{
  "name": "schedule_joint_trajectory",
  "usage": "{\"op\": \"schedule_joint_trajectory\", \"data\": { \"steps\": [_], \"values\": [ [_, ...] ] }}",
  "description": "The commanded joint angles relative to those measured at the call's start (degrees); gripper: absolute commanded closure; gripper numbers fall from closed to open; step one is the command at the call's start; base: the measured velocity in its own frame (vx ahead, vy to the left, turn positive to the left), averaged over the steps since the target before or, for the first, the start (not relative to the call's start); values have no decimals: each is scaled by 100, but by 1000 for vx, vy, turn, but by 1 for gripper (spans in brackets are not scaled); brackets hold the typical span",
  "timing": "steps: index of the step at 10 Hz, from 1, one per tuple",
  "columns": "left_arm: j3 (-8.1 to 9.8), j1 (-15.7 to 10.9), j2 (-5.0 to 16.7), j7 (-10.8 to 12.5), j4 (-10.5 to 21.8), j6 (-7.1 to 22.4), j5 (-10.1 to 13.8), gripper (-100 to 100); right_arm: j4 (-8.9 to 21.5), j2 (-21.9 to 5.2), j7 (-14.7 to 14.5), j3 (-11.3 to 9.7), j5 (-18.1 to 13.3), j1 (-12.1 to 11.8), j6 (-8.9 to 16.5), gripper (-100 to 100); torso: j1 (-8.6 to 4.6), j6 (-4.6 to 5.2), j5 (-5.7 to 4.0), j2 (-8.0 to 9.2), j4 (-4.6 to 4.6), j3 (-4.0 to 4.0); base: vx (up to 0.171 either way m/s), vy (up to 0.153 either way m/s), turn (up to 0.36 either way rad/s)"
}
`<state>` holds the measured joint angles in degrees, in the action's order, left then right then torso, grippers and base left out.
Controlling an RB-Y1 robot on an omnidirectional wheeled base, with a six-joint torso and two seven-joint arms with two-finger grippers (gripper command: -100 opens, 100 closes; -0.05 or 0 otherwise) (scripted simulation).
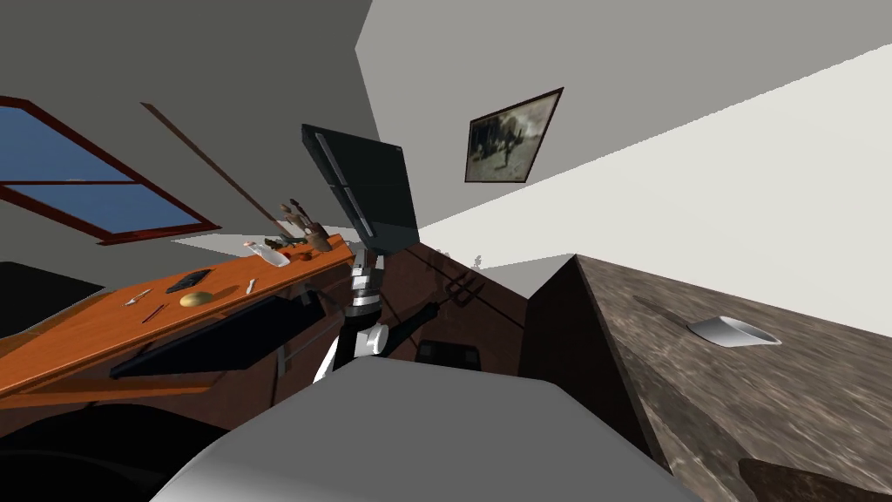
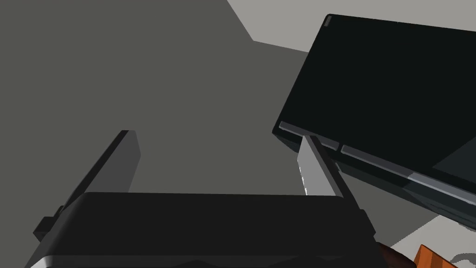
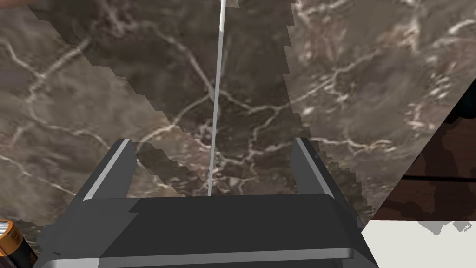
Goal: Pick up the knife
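Observation:
Between the fingers of my open right gripper a thin pale grey strip runs away from the gripper body, over a brown marbled surface. It touches neither finger, and I cannot tell whether it is the knife seen edge-on. The head view shows the left gripper in front of a black fridge. On the orange counter to my left lie a slim dark utensil and a grey one. My left gripper is open and empty, raised near a black fridge.
The orange counter also holds a tan lump, a black flat item, a clear bottle and brown items at its far end. A white dish lies on the marbled counter to my right. A battery shows beside the right gripper body.

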<state>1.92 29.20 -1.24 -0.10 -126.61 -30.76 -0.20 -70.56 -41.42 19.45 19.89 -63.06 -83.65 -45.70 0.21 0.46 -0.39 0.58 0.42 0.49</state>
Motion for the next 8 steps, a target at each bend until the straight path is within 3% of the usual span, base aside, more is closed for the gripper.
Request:
{"op": "schedule_joint_trajectory", "data": {
  "steps": [1,2,5,6,8],
  "values": [
    [0,0,0,0,0,0,0,0,-13,-5,178,7,-16,-1,0,-100,0,0,0,0,0,0,0,18,-28],
    [0,0,0,0,0,0,0,0,222,-181,401,202,-298,285,-216,-100,-15,-2,-3,-19,-5,-11,-96,102,207],
    [0,0,0,0,0,0,0,0,222,-181,687,202,-316,316,-216,-100,-6,-4,-2,-2,1,-1,-62,67,33],
    [1,0,1,0,0,0,0,0,458,-357,920,396,-599,597,-433,-100,-25,-5,-7,-18,-2,-10,-72,113,192],
    [-1,-1,0,0,0,0,0,0,458,-357,1196,396,-615,632,-433,-100,9,-5,0,3,2,2,-84,96,65]
  ]
}}
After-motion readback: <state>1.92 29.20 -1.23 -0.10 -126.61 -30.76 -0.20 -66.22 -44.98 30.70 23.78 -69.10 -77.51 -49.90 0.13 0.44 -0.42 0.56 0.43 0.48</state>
